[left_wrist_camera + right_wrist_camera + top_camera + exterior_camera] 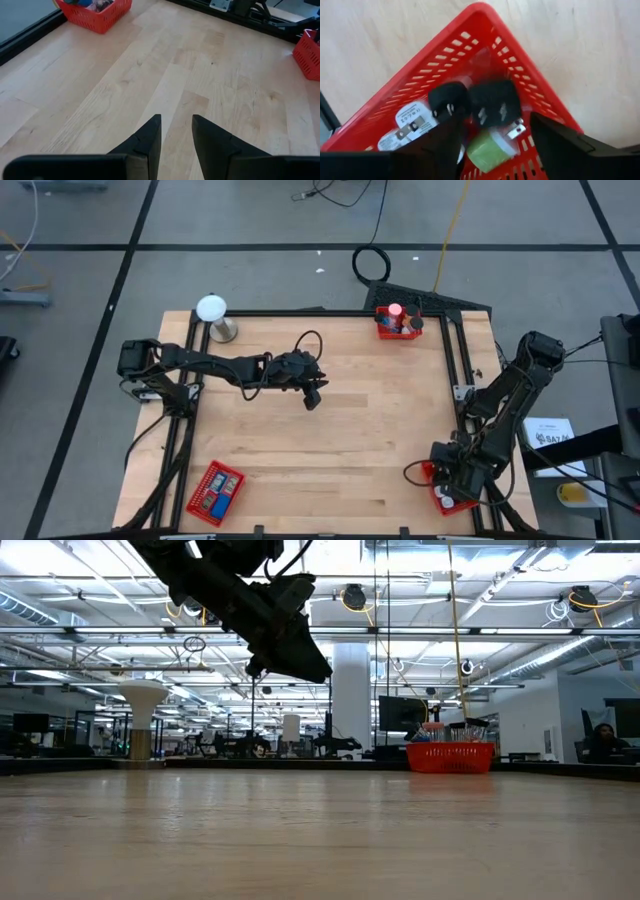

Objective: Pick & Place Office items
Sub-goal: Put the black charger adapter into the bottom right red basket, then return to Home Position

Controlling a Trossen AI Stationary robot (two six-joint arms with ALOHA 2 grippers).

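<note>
Down at the bench's (330, 440) front right corner, the right gripper (492, 145) hangs directly over a red mesh basket (520, 60), fingers (427, 150) spread wide with nothing between them. Right below that gap, inside the basket, sit two black plug adapters (495, 107) with metal prongs, side by side and touching, a white adapter (412, 117) with printed text beside them, and a green piece (487, 145) lying just under the black ones. From above, that same basket (445, 498) is mostly covered by the right arm, with only a red edge and something white showing.

Over to the middle of the bench: the left gripper (313, 397) hangs above bare wood, well clear of the surface in the low view (300, 655). Its fingers (150, 137) stand a little apart, a narrow gap between them, holding nothing.

Further out, a second red basket (399, 322) sits at the far edge holding small items, one of them pink and round; what the rest are is too small to tell. A third red basket (216, 491) lies at the front left with blue and red small blocks inside. A white ball on a metal stand (213, 313) stands at the far left corner.
</note>
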